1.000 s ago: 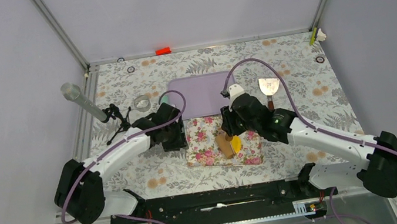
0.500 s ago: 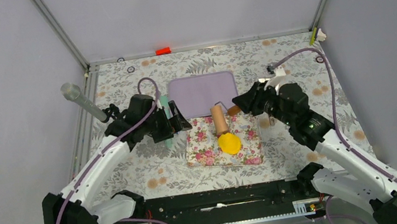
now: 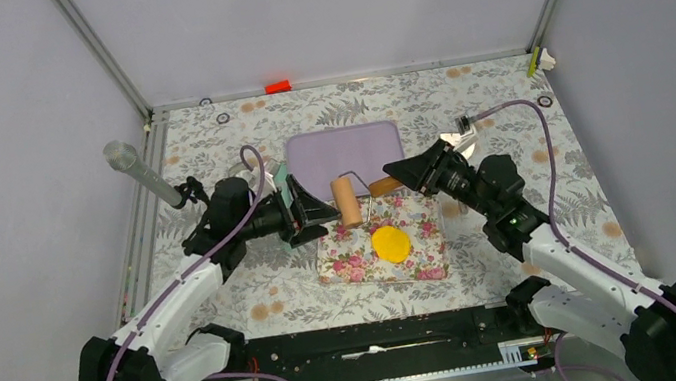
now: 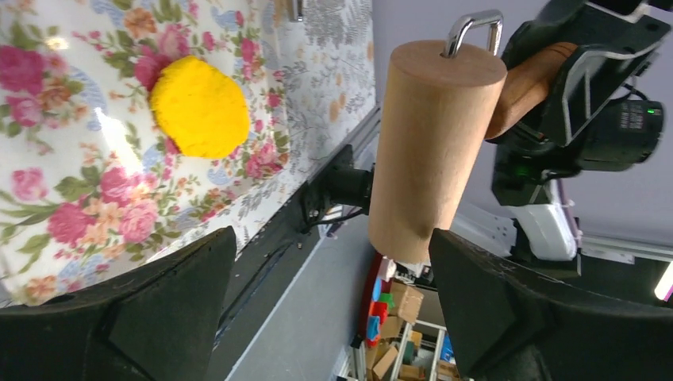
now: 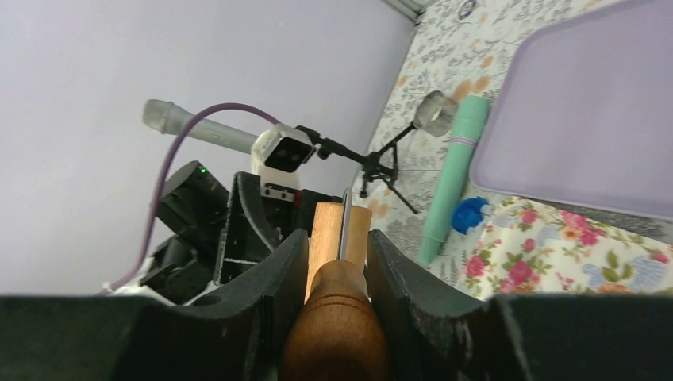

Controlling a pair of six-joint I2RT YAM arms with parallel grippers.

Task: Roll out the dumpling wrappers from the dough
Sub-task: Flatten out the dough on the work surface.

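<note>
The dough (image 3: 390, 242) is a flattened, roundish yellow piece lying on the floral cloth (image 3: 349, 260); the left wrist view shows the dough (image 4: 198, 107) with uneven edges. No separate dumpling wrappers are in view. My right gripper (image 3: 396, 175) is shut on the brown handle (image 5: 337, 317) of a wooden roller (image 3: 347, 201) and holds it in the air over the cloth's far edge. The left gripper (image 3: 320, 211) is open, level with the roller's barrel (image 4: 432, 151). The barrel's end hangs just inside one left finger (image 4: 492, 309), not gripped.
A purple tray (image 3: 346, 154) lies behind the cloth. A teal stick (image 5: 452, 171) and a small blue piece (image 5: 468, 214) lie at the cloth's left. A metal scraper (image 3: 459, 144) is to the right, a microphone on a tripod (image 3: 144, 174) at far left.
The right gripper lifted the roller off the dough and carried it back and left. The left gripper opened wide and swung in beside the barrel. The dough now lies flatter and uncovered.
</note>
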